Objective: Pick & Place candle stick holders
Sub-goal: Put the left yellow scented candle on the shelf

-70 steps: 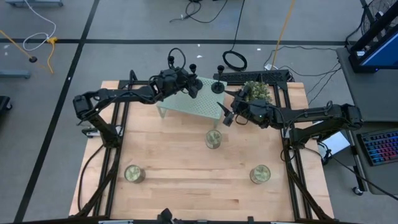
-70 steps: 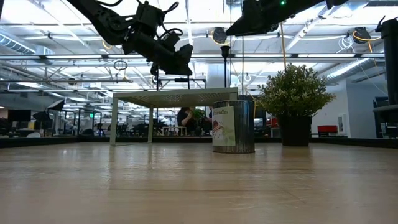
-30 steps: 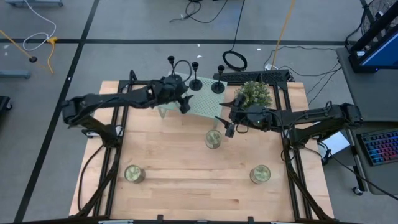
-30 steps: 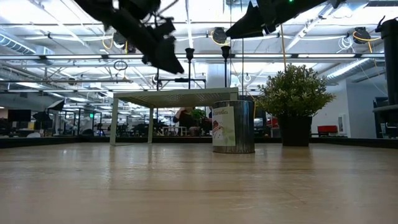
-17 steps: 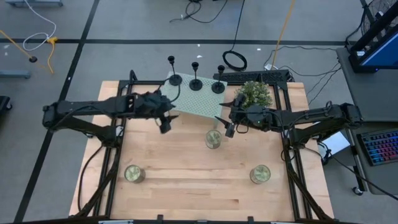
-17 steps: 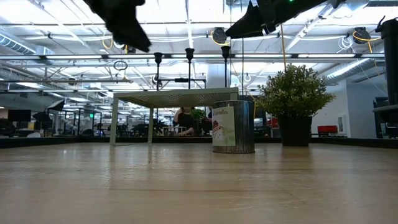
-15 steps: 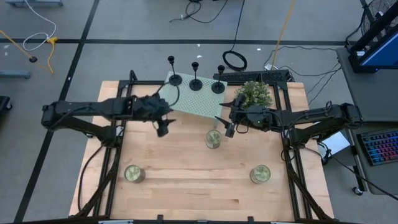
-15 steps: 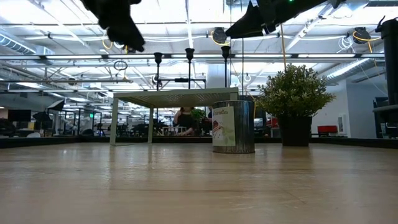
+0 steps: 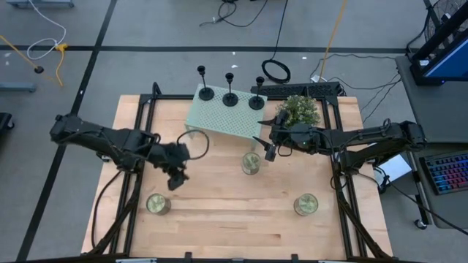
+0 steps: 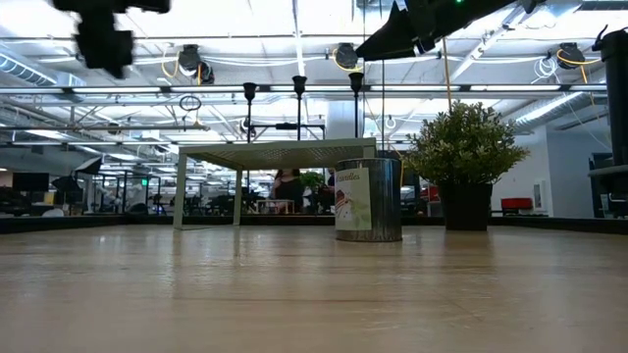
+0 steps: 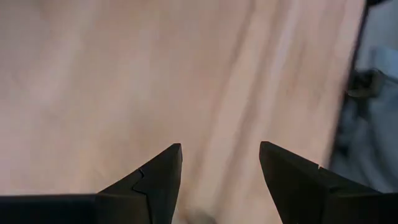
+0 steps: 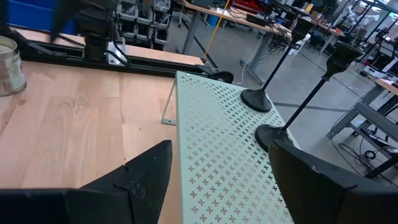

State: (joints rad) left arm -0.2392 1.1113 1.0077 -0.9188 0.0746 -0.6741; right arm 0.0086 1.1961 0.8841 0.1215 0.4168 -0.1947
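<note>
All three candle stick holders [image 9: 229, 91] stand in a row along the perforated stand's [image 9: 219, 120] far edge (placing looks done). Left end effector [image 9: 175, 180], open and empty, hovers well clear; right end effector [image 12: 217, 171], open, waits beside the stand.

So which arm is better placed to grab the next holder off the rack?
The right. Its gripper hovers open at the rack's edge, with holders showing just ahead in its wrist view. The left gripper, also open, is out over bare table, away from the rack.
</note>
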